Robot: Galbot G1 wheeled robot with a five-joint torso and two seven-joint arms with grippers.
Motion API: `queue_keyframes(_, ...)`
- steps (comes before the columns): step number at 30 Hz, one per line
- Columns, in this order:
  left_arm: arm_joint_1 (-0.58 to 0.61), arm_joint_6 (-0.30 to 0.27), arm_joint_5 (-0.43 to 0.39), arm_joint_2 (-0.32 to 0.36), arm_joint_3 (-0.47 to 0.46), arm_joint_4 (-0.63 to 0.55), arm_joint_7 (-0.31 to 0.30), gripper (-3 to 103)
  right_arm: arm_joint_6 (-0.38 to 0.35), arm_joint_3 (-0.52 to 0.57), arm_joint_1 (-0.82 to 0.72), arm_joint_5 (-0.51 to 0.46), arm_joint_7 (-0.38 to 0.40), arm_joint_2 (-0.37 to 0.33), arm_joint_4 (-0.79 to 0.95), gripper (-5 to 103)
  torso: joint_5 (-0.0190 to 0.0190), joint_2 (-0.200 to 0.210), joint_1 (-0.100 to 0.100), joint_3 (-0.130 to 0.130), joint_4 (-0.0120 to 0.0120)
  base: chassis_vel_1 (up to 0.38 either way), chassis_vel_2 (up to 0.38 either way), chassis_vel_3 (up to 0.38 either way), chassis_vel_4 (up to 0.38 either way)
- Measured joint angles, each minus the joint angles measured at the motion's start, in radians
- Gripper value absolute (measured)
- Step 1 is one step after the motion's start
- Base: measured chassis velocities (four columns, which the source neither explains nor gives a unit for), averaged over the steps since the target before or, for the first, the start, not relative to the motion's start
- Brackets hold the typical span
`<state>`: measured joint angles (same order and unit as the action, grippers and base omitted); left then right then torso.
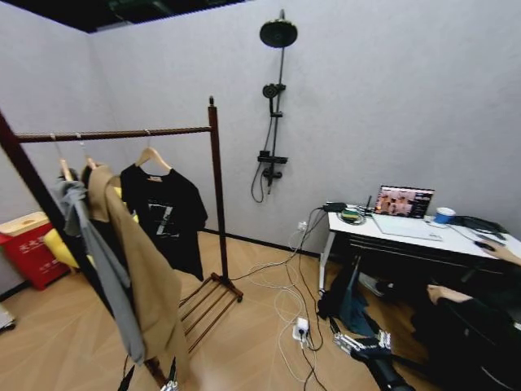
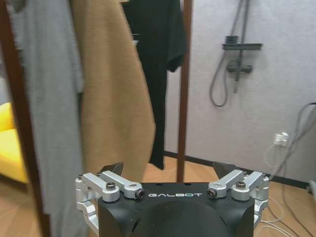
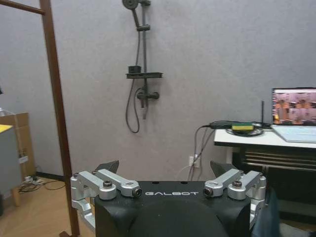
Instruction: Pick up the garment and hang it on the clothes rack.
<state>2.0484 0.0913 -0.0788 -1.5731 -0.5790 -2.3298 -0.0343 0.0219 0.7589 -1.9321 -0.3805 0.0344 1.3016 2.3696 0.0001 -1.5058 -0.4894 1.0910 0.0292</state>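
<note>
- Looking at the head view, your garment is already up on the clothes rack, on its wooden hanger hooked over the top bar, nearest the far post
- the tan coat and grey jacket hang beside it, closer to you
- left gripper sits low in front of the coat with its jaws spread wide, holding nothing
- right gripper is the same deal, jaws wide apart and empty, facing the wall with the shower fitting and the desk
- so I'd judge the hanging itself done, and the step now is just getting clear cleanly
- keep both arms low and away from the coat hem so you don't snag fabric and tug the bar
- mind the cables on the floor if you roll the base
</note>
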Motion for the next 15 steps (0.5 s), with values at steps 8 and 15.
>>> queue_keyframes(8,0.0,0.0,0.0,0.0,0.0,0.0,0.0,100,0.0,0.0,0.0,0.0,0.0,0.0,0.0,100,-0.0001,0.0,0.0,0.0,0.0,-0.112,-0.118,-0.119,-0.136)
queue_keyframes(15,0.0,0.0,0.0,0.0,0.0,0.0,0.0,100,0.0,0.0,0.0,0.0,0.0,0.0,0.0,100,-0.0001,0.0,0.0,0.0,0.0,-0.125,-0.129,-0.129,-0.119)
